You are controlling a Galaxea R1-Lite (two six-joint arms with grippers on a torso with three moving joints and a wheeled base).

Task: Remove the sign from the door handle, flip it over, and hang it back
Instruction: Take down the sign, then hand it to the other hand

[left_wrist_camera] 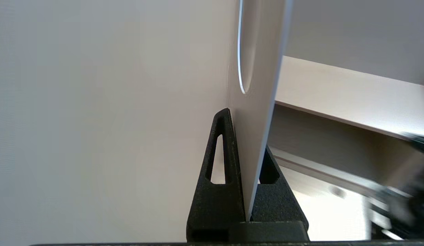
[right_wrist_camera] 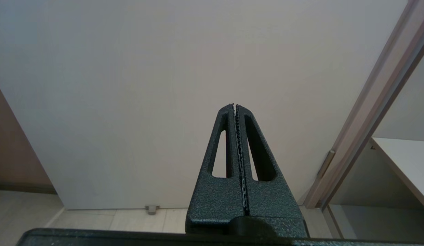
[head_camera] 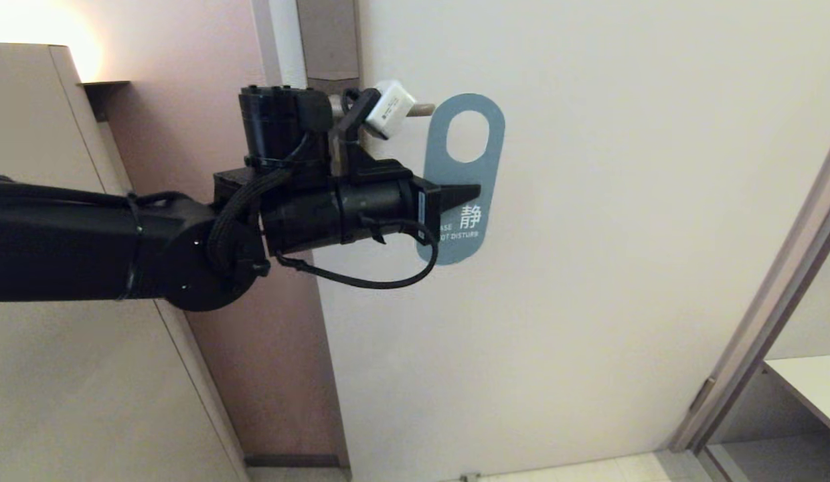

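Observation:
The sign (head_camera: 465,175) shows its blue face with white text in the head view and stands upright against the door. Its oval hole is empty and lies just right of the door handle's tip (head_camera: 423,109); the sign is off the handle. My left gripper (head_camera: 472,192) is shut on the sign's middle, reaching from the left. In the left wrist view the sign (left_wrist_camera: 256,68) is seen edge-on between the fingers (left_wrist_camera: 223,164) of that gripper (left_wrist_camera: 248,136). Most of the handle and its backplate (head_camera: 328,40) is hidden behind my wrist. My right gripper (right_wrist_camera: 235,106) is shut, empty, and low before the door.
The pale door (head_camera: 589,268) fills the middle. A beige cabinet (head_camera: 40,368) stands at the left. A door frame (head_camera: 756,335) and a white shelf (head_camera: 810,388) are at the right. A small door stop (right_wrist_camera: 151,208) sits on the floor.

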